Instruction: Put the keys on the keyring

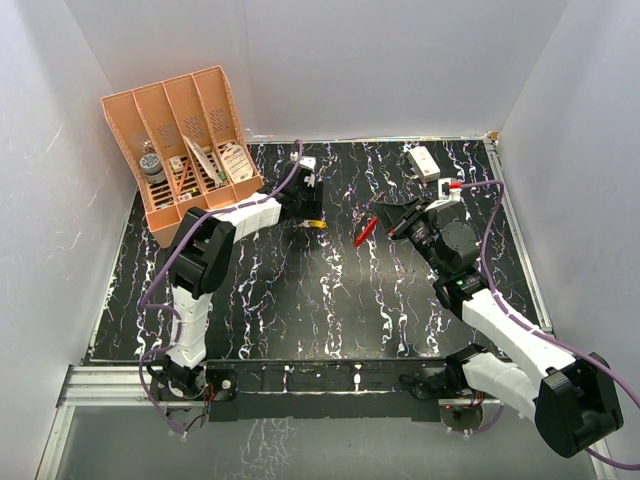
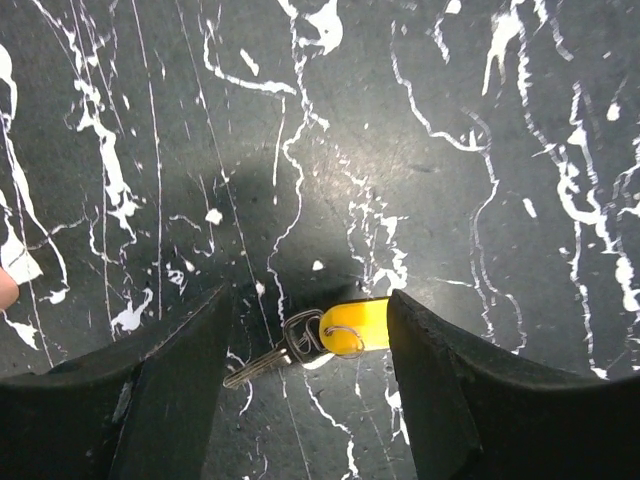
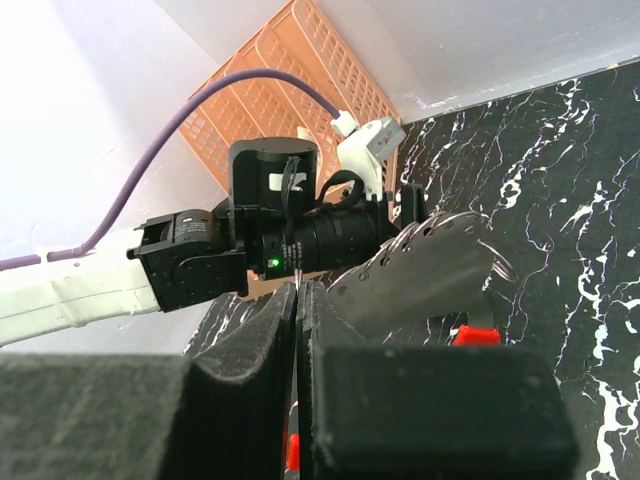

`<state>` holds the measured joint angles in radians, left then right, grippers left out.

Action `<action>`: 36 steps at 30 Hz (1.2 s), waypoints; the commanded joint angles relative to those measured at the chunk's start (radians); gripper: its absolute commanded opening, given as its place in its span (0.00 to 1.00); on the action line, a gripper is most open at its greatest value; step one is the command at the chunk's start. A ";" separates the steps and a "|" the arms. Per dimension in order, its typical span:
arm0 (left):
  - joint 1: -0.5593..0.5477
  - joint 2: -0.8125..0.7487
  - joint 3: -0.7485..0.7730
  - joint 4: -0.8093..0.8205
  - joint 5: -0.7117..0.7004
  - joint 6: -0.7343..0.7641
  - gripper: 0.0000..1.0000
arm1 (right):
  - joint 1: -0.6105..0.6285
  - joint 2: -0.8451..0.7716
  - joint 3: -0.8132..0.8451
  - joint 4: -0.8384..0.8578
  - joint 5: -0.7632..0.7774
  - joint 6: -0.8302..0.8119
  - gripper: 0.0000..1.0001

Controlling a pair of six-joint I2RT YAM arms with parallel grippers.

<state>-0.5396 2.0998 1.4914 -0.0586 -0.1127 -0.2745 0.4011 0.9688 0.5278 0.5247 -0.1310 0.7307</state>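
Keys [image 2: 265, 364], flat silvery w/ yellow head, inside open left end effector [image 2: 310, 305]; right end effector [image 1: 384, 217] clamps thin red keyring [image 1: 365, 232].

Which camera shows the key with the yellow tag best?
Left wrist view: the key with the yellow tag lies large and sharp between the fingers of the open left pincer. The top external view shows it as a tiny yellow speck beside that pincer. The right wrist view does not show it.
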 commanded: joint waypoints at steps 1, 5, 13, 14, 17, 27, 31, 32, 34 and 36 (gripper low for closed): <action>-0.001 -0.003 0.008 -0.078 0.000 0.023 0.61 | -0.008 -0.005 0.012 0.065 -0.005 -0.012 0.00; 0.000 -0.005 -0.012 -0.059 0.036 0.003 0.62 | -0.012 -0.009 0.011 0.066 -0.008 -0.012 0.00; 0.002 -0.022 -0.059 -0.015 0.145 -0.049 0.69 | -0.019 -0.023 0.007 0.058 -0.009 -0.016 0.00; 0.001 -0.020 -0.062 -0.015 0.147 -0.053 0.69 | -0.020 -0.026 0.006 0.057 -0.010 -0.016 0.00; 0.003 -0.023 -0.074 -0.016 0.166 -0.065 0.69 | -0.021 -0.031 0.006 0.052 -0.010 -0.017 0.00; 0.001 -0.140 -0.210 0.022 0.296 -0.162 0.69 | -0.025 -0.025 0.004 0.058 -0.015 -0.014 0.00; -0.007 -0.191 -0.261 0.029 0.305 -0.177 0.68 | -0.025 -0.022 0.006 0.063 -0.019 -0.014 0.00; -0.010 -0.205 -0.277 0.037 0.302 -0.177 0.68 | -0.027 -0.021 0.005 0.064 -0.019 -0.014 0.00; -0.014 -0.224 -0.308 0.077 0.310 -0.178 0.68 | -0.027 -0.019 -0.001 0.068 -0.022 -0.014 0.00; -0.018 -0.231 -0.332 0.115 0.321 -0.183 0.68 | -0.028 -0.020 -0.004 0.069 -0.022 -0.014 0.00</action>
<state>-0.5449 1.9381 1.2015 0.0181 0.1608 -0.4328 0.3782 0.9619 0.5259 0.5247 -0.1459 0.7303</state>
